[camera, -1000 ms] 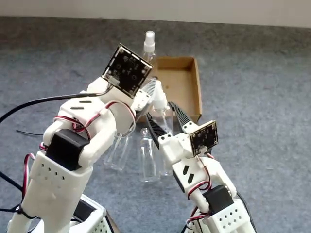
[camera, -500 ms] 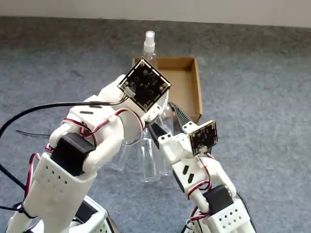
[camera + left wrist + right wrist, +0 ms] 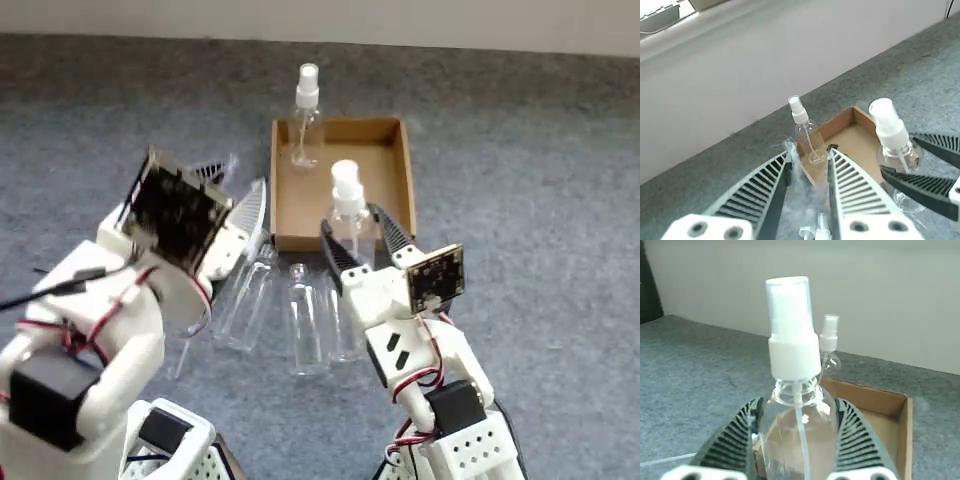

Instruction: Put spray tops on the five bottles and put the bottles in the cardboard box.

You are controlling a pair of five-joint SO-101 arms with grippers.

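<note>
No readable text, label, brand, number or sign showing in any view. Bottles (image 3: 303, 330) and cardboard box (image 3: 385, 175) showing plain, unprinted faces. Camera boards (image 3: 437, 279) showing nothing legible.

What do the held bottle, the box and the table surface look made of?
The bottle: clear glossy plastic, maybe glass; its tube shows through. The spray top: white, matte, likely plastic. The box: brown matte cardboard. The table surface: grey fuzzy textile, perhaps carpet.
</note>
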